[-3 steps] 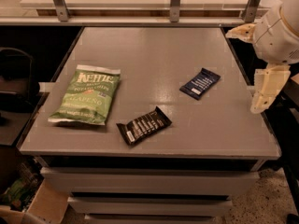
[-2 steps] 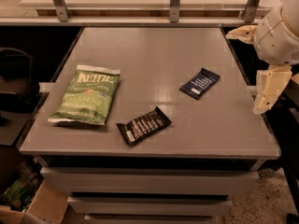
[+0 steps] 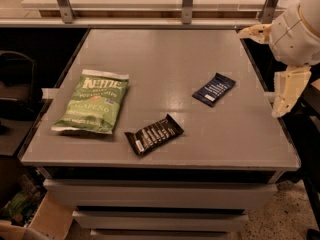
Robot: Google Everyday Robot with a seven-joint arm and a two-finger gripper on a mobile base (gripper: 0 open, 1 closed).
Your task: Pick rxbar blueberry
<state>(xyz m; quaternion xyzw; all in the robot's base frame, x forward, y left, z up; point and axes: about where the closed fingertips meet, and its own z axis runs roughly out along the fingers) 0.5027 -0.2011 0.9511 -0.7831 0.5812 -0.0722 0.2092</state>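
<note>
Rxbar blueberry sits on the right half of the grey table - a small, flat navy wrapper lying face up, white lines of text and a little white patch showing. It's turned on a diagonal, one end pointing toward the far right corner and the other toward the near middle. Nothing touches it; bare tabletop all round.

Over on the right edge, there's the gripper, a cream-coloured piece hanging off the rounded white wrist, out past the table's right side and lifted clear of the surface. It's near the navy bar but apart from it, with a strip of open table between the two. Is it open or closed? Open. It has hold of none of the packages - all three lie flat on the table.

Closer to the front edge, left of the navy bar, a black bar wrapper with white text lies at a similar slant. Further left still, well apart from the navy bar but close to the black one, the big green Kettle chips bag rests flat with its top toward the back of the table.
</note>
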